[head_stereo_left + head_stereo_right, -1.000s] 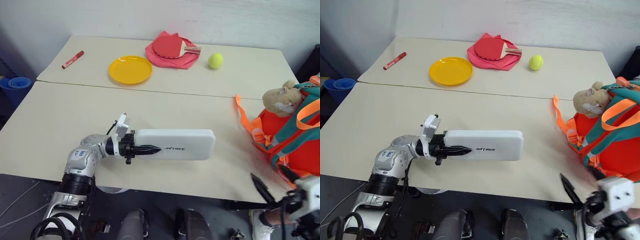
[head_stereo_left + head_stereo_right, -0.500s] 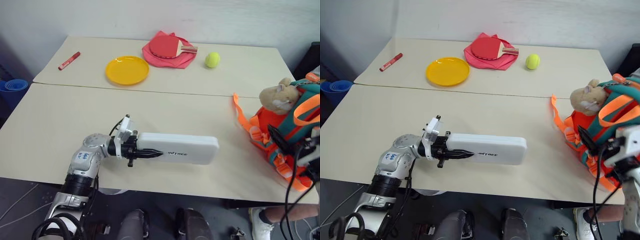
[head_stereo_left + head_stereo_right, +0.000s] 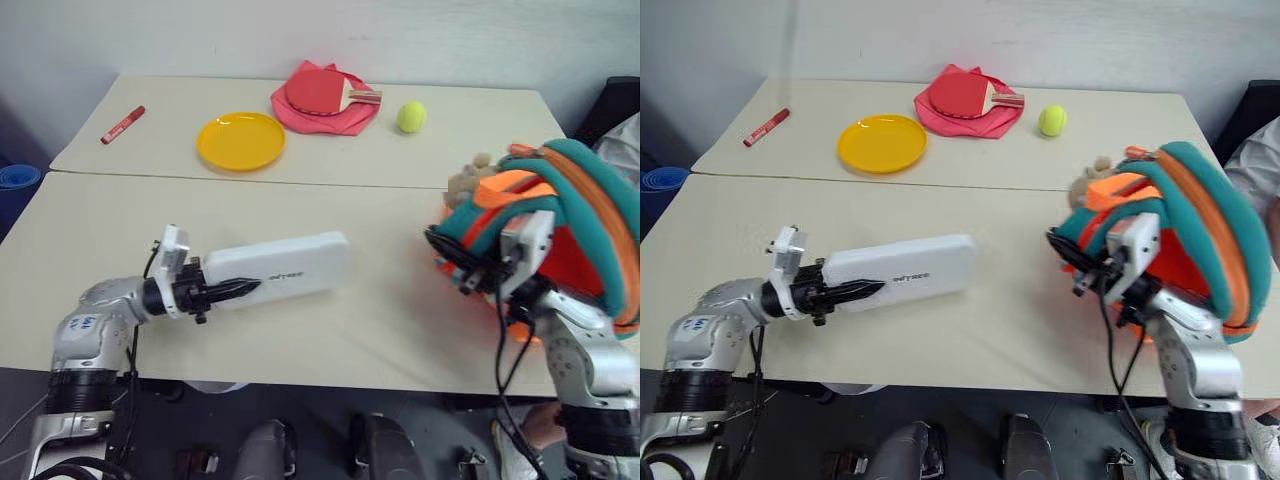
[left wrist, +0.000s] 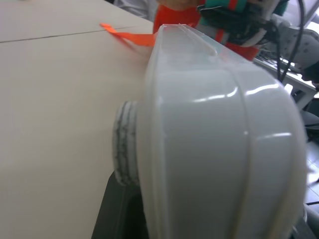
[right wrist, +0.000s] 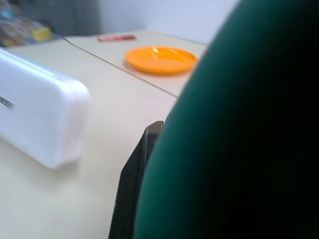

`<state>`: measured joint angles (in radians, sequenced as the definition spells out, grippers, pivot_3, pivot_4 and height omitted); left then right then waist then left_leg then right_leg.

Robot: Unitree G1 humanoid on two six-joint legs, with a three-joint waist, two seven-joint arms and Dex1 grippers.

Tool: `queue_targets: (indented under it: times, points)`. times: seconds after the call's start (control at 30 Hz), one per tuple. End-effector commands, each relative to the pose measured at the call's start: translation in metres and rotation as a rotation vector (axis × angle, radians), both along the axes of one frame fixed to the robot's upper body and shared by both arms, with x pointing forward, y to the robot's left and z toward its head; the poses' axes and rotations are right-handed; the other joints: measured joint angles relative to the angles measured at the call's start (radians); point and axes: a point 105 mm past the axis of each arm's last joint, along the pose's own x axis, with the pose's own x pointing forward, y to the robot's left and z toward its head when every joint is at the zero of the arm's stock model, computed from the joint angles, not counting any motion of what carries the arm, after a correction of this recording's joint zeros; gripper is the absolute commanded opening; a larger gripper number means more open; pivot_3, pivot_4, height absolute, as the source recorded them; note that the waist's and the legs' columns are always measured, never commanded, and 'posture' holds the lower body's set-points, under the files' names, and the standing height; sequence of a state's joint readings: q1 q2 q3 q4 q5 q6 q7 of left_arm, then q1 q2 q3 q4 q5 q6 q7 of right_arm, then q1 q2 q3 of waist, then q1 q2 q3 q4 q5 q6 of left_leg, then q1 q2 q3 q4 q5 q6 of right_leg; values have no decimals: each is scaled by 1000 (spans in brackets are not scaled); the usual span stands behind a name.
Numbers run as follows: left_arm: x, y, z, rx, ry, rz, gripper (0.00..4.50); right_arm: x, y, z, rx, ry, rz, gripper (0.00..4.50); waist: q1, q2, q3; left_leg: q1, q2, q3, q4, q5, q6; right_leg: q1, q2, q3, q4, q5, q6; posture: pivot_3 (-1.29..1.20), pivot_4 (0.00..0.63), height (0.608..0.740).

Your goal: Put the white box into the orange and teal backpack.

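On the near tabletop (image 3: 90, 210), toward the left: left hand (image 3: 228, 291) clamped on one short end of the white box (image 3: 283, 270), black fingers (image 3: 225, 290) reaching onto its side face beside the small dark lettering. Box on its long narrow edge and slightly angled, far end aimed at the backpack, well short of it; whether resting on the tabletop or held just above it, cannot tell from the head views. Seen close in the left wrist view as a rounded white edge (image 4: 209, 144) with a pale ribbed knob at its side.

Farther back on the second tabletop, left to right: red marker (image 3: 121, 124) near the left corner, yellow plate (image 3: 240, 140), red table-tennis paddle (image 3: 327, 91) lying on a pink cloth (image 3: 345, 118), then a yellow-green tennis ball (image 3: 410, 116) just beside the cloth.

On the right: orange and teal backpack (image 3: 575, 235) raised off the tabletop, thick teal and orange straps arched over its top, tan plush animal (image 3: 466, 179) peeking out at its left side. Right hand (image 3: 462, 265) at the backpack's left edge, fingers together, apparently clamped on a teal strap (image 5: 234, 149) that covers most of the right wrist view, one black finger (image 5: 134, 189) showing beside it.
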<state>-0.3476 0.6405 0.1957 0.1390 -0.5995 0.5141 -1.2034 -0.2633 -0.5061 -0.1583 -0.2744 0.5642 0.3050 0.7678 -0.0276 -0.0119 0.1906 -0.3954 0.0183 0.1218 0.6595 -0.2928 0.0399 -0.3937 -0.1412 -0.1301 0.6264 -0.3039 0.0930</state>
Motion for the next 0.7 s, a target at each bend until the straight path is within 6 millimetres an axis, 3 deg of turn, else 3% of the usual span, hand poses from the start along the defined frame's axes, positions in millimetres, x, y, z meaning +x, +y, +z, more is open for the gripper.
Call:
queue_targets:
  times: [0.03, 0.13, 0.2, 0.33, 0.43, 0.53, 0.7]
  points:
    - [10, 8, 21, -78, -51, 69, 1217, -22, 44, 25, 47, -41, 205, 25, 2, 0, 0, -1, 0, -1, 0, 0, 0, 0, 0, 0, 0, 0, 0, 0, 150, 740]
    - [13, 11, 32, -109, -67, 73, 1217, -55, 69, 29, 52, 52, 410, 25, 9, 0, 0, -5, -1, -3, 1, 0, 0, -1, -1, -2, -1, 0, 0, 0, 150, 740]
    - [15, 16, 36, -101, -70, 95, 1217, -79, 72, 26, 26, 141, 512, 25, 17, 0, 0, -8, -1, -4, 3, -1, 1, -3, -1, -3, -1, 0, 0, 0, 150, 740]
    - [8, 23, 54, -112, -57, 76, 1217, -105, 49, 16, -50, 302, 535, 25, 26, -1, 0, -9, -2, -4, 3, -3, 4, -2, -2, -4, -5, 0, 1, 0, 150, 740]
    - [0, 25, 64, -107, -57, 46, 1217, -106, 27, 16, -54, 380, 474, 25, 27, -3, 1, -9, -3, -4, 3, -4, 6, 0, -2, -4, -7, 1, 3, 0, 150, 740]
    - [-6, 24, 70, -96, -83, 26, 1217, -94, 13, 14, -66, 389, 383, 25, 28, -3, 1, -8, -3, -4, 4, -4, 7, 0, -3, -4, -7, 2, 4, 0, 150, 740]
    - [-22, 9, 96, -142, -140, -59, 1217, -76, 9, 10, -78, 361, 314, 25, 28, -3, 1, -8, -4, -4, 4, -4, 6, -1, -4, -3, -8, 2, 4, 0, 150, 740]
